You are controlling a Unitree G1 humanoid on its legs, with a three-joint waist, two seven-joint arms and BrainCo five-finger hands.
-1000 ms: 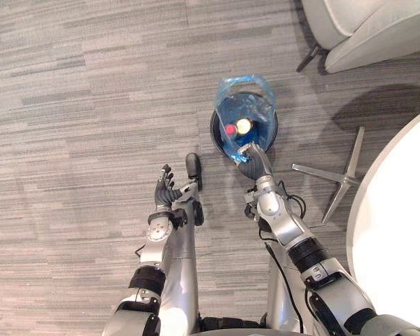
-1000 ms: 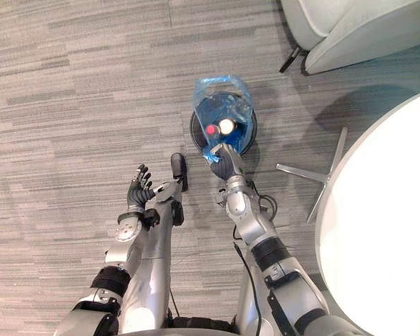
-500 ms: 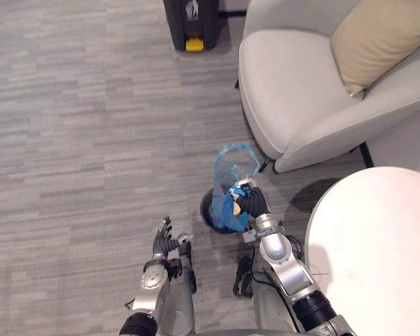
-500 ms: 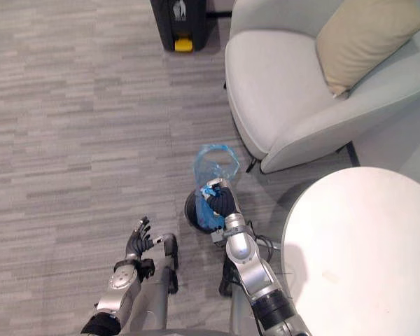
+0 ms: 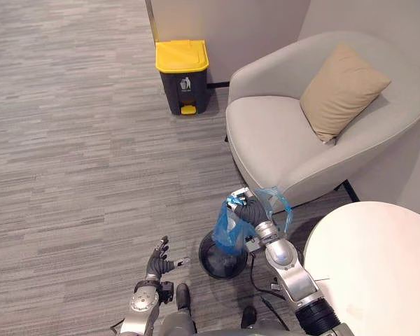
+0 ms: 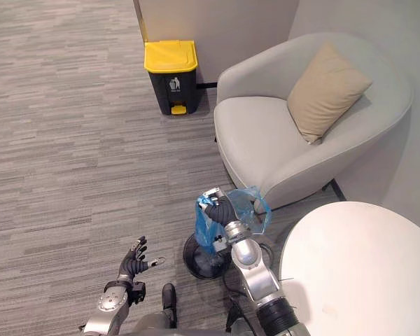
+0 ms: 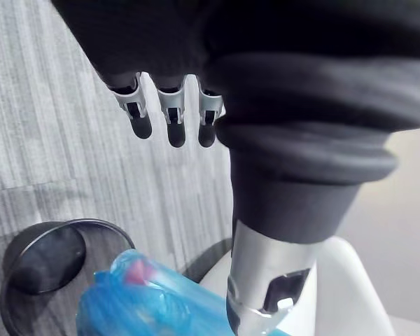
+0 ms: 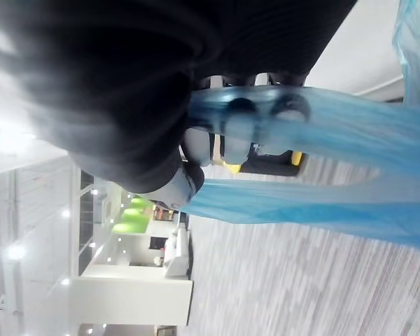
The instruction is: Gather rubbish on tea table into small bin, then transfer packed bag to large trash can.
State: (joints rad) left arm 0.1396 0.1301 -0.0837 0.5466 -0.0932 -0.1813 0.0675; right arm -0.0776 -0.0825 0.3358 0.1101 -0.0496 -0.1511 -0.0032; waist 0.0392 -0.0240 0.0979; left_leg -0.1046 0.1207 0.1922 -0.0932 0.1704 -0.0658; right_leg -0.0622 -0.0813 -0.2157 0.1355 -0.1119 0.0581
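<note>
Left eye view: the right robot hand (image 5: 250, 210) grasps the top of the blue bag (image 5: 227, 234). The bag hangs with its long axis vertical, bottom down, near the small bin (image 5: 211, 264). The trash can (image 5: 182, 77) stands at 11 o'clock.
Left wrist view: the left robot hand (image 7: 173, 105) is released, fingers straight.

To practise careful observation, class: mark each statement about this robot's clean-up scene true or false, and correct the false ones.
1. The right hand grips the blue bag. True.
2. The bag is already inside the large trash can. False: it hangs from the right hand over the small bin, far from the can.
3. The trash can's yellow lid is shut. True.
4. The left hand holds a bottle. False: its fingers are spread and it holds nothing.
5. The cushion lies on the table. False: it leans against the back of the armchair.
</note>
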